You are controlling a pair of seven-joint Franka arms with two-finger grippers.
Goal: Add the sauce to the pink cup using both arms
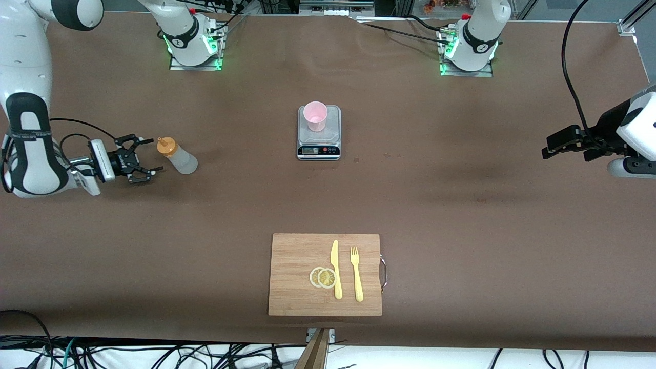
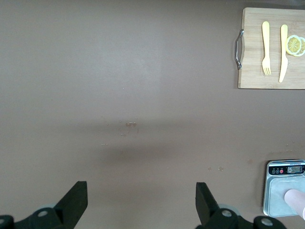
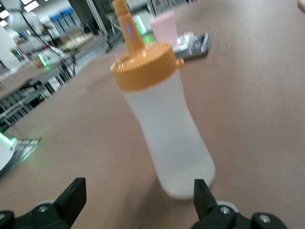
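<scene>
From the front view we see the sauce bottle (image 1: 177, 156) standing on the brown worktop (image 1: 461, 215) toward the right arm's end, its orange cap (image 1: 165, 145) leaning toward the right end effector (image 1: 149, 154), which sits just beside it with fingers spread wide and holding nothing. The right wrist view shows what the front view cannot: the bottle (image 3: 162, 119) stands just beyond the open fingertips (image 3: 202, 191), touching neither.

The pink cup (image 1: 315, 116) stands upright on a small kitchen scale (image 1: 319, 133) at mid-worktop, well apart from the bottle.

The left end effector (image 1: 551, 146) waits above the left arm's end of the worktop, open and empty. Only its wrist view takes in bare worktop between its fingers (image 2: 74, 202).

Nearer the front camera lies a wooden cutting board (image 1: 297, 277) carrying a yellow knife (image 1: 335, 269), a yellow fork (image 1: 356, 273) and two lemon slices (image 1: 323, 277).
</scene>
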